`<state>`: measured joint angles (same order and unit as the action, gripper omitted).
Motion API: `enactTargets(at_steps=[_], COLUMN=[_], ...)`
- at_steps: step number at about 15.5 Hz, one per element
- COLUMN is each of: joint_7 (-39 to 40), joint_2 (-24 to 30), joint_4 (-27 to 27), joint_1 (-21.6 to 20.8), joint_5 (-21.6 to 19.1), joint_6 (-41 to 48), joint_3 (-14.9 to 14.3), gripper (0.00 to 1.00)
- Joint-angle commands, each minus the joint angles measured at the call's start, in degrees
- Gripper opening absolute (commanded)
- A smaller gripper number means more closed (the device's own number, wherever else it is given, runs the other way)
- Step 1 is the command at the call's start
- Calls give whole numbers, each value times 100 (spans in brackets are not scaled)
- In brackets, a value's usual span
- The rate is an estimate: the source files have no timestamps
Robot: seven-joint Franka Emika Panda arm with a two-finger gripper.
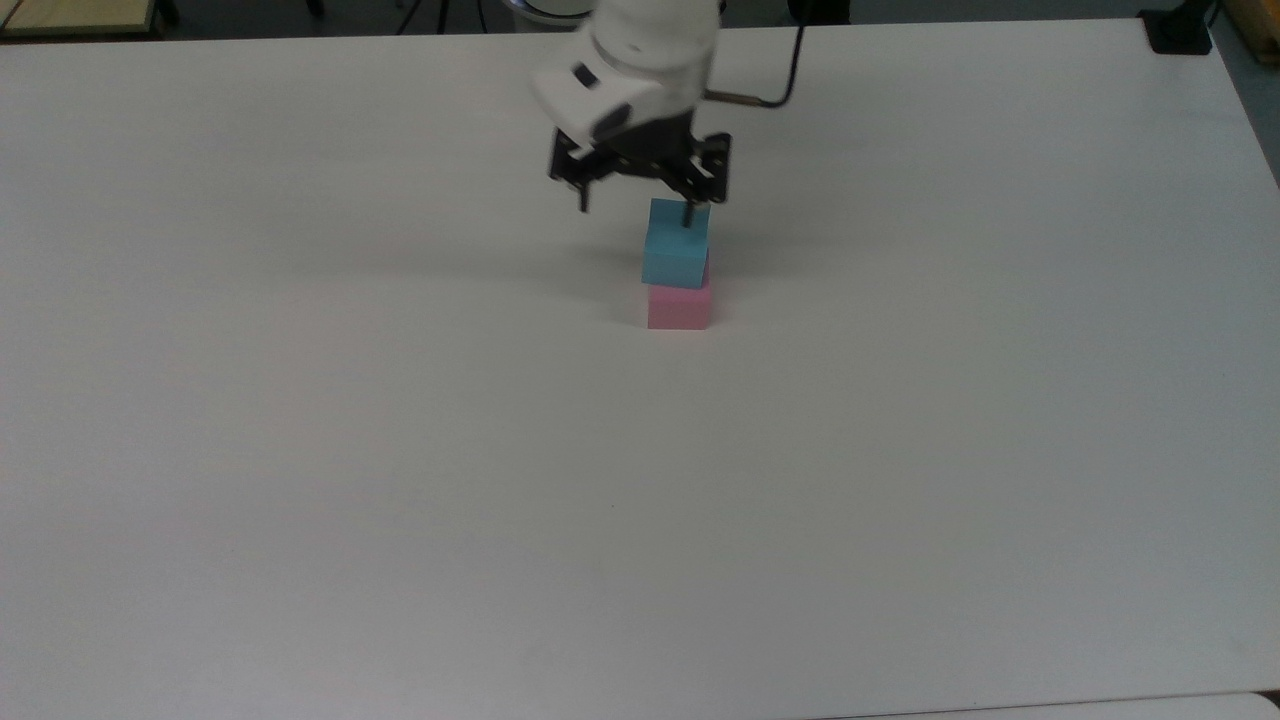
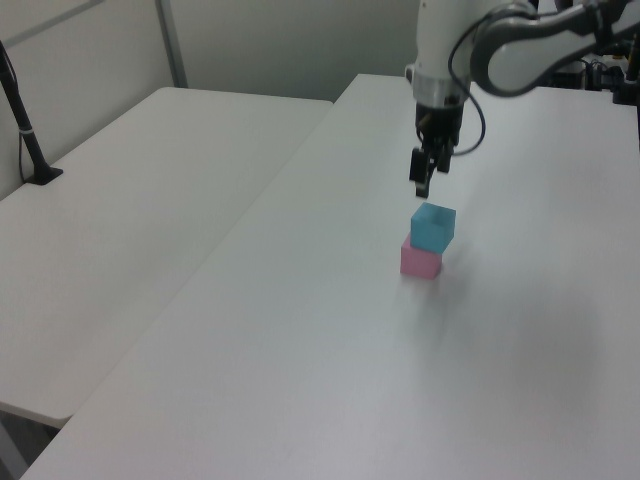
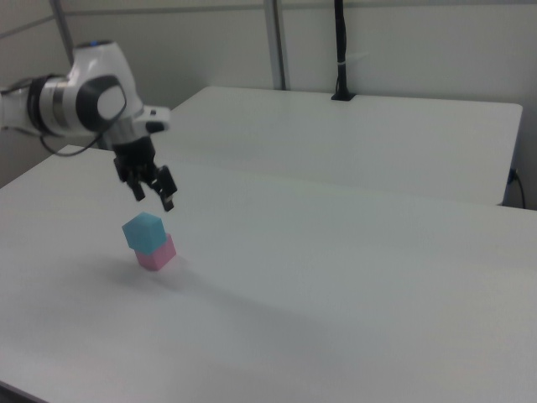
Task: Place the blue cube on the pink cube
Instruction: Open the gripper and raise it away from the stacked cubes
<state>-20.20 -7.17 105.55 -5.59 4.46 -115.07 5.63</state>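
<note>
The blue cube (image 1: 677, 245) sits on the pink cube (image 1: 679, 306), toward the table's (image 1: 300, 450) far edge. The gripper (image 1: 636, 205), fingers spread and empty, should retreat straight upward, avoiding any nudge.

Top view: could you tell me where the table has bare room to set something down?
Bare table lies on every side of the blue cube stacked on the pink cube, widest toward the near edge. The crowded spot is the stack, with the open gripper above it.
</note>
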Motion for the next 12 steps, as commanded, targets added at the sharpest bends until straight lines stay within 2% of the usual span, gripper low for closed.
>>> enactTargets(at_steps=[1, 5, 7, 10, 12], joint_7=[734, 1596, 1896, 2327, 2179], joint_2=[452, 751, 883, 1156, 1174], joint_4=[-780, -1387, -1476, -1459, -1459], joint_1=[504, 1049, 1208, 1218, 1139], joint_5=[-190, -235, -235, -305, -506], joint_6=[1300, 2172, 2322, 2323, 2270], joint_3=[-44, -79, -140, -482, -702], gripper=[100, 100, 100, 100, 100])
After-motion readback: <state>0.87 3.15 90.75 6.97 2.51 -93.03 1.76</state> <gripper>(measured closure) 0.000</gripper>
